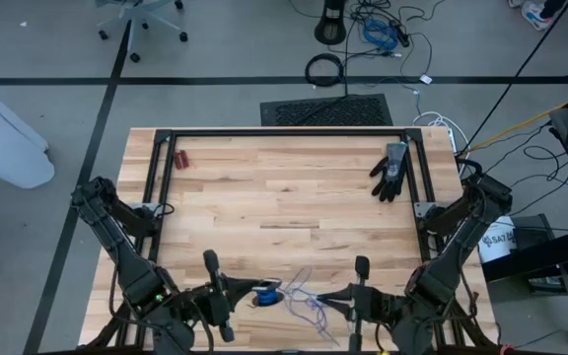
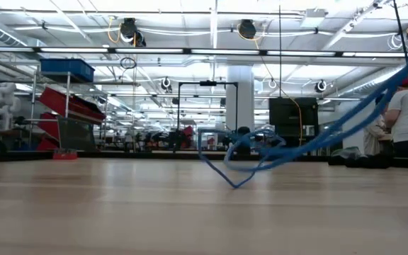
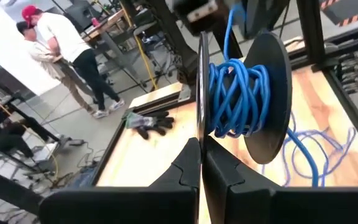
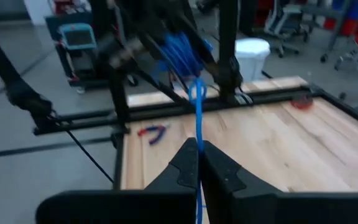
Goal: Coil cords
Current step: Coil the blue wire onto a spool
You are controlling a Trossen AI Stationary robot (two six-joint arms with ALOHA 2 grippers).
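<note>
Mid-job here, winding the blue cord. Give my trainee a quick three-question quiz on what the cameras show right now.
1. True or false: the left gripper is shut on the rim of the spool that carries the wound blue cord.
2. What does the right gripper hold? A) the black glove B) the red-handled pliers C) a strand of the blue cord
3. Fill in: in the high view the black glove lies near the table's far ____ corner.

Key
1. True: the fingers pinch the thin disc edge.
2. C: the strand runs up from its closed fingers to the spool. The red-handled pliers lie untouched on the table.
3. Right.
</note>
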